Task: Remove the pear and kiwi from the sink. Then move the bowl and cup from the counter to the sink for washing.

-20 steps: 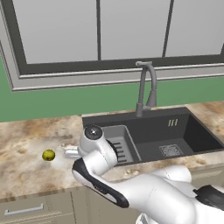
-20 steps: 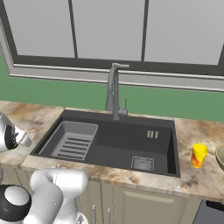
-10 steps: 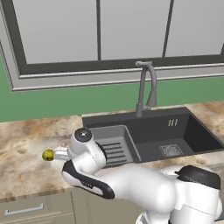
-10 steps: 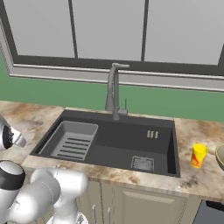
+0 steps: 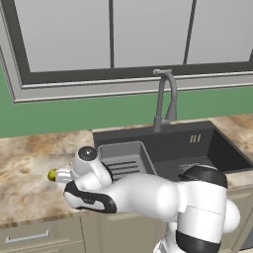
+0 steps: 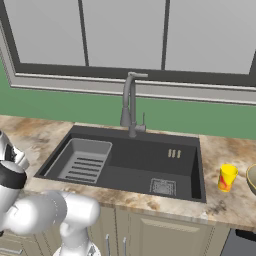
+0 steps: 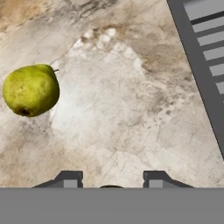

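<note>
One pear (image 7: 30,90), one sink (image 6: 130,162), one faucet (image 6: 130,103), one yellow cup (image 6: 227,177) on one counter (image 6: 225,202).

Yellow-green pear (image 7: 31,90); beige-brown marbled counter (image 7: 131,113); dark grey sink (image 6: 150,160)

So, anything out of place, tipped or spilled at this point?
Nothing stands out. The pear lies whole on the counter left of the sink, clear of the open gripper. The cup stands upright on the counter to the right of the sink. No spills or damage are visible.
</note>
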Robot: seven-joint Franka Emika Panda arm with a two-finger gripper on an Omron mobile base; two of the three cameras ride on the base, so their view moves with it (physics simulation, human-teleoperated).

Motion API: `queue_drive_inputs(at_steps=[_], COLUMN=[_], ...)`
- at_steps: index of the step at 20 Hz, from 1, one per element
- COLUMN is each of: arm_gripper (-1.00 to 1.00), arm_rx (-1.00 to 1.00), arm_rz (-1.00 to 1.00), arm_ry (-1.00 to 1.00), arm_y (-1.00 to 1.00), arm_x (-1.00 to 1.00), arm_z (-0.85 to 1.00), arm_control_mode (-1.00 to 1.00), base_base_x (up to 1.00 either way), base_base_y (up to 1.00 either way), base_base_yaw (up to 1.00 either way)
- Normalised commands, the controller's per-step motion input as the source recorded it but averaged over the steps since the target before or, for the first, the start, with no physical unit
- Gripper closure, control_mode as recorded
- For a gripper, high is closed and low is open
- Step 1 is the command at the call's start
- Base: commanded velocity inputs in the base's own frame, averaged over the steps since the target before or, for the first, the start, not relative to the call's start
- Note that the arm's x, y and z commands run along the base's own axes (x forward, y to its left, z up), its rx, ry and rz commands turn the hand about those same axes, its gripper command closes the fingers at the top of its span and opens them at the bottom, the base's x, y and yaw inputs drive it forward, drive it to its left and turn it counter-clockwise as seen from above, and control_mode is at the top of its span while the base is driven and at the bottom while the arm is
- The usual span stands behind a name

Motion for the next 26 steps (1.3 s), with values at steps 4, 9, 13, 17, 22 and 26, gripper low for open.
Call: queue_drive_inputs(at_steps=[4,9,13,17,22,26], arm_gripper=[1.00,1.00,1.00,1.00,1.00,1.00], arm_rx=[0.00,0.00,0.00,0.00,0.00,0.00], arm_rz=[0.00,0.00,0.00,0.00,0.00,0.00], arm_ry=[0.00,0.00,0.01,0.02,0.01,0.00], arm_y=[0.21,0.21,0.21,0.17,0.17,0.15], arm_x=[0.18,0.14,0.17,0.14,0.16,0.17], arm_z=[-0.21,-0.23,-0.21,-0.21,-0.18,-0.16], arm_control_mode=[-1.00,-1.00,-1.00,-1.00,-1.00,-1.00], base_base_x=[0.00,0.00,0.00,0.00,0.00,0.00], base_base_y=[0.00,0.00,0.00,0.00,0.00,0.00], base_base_yaw=[0.00,0.00,0.00,0.00,0.00,0.00])
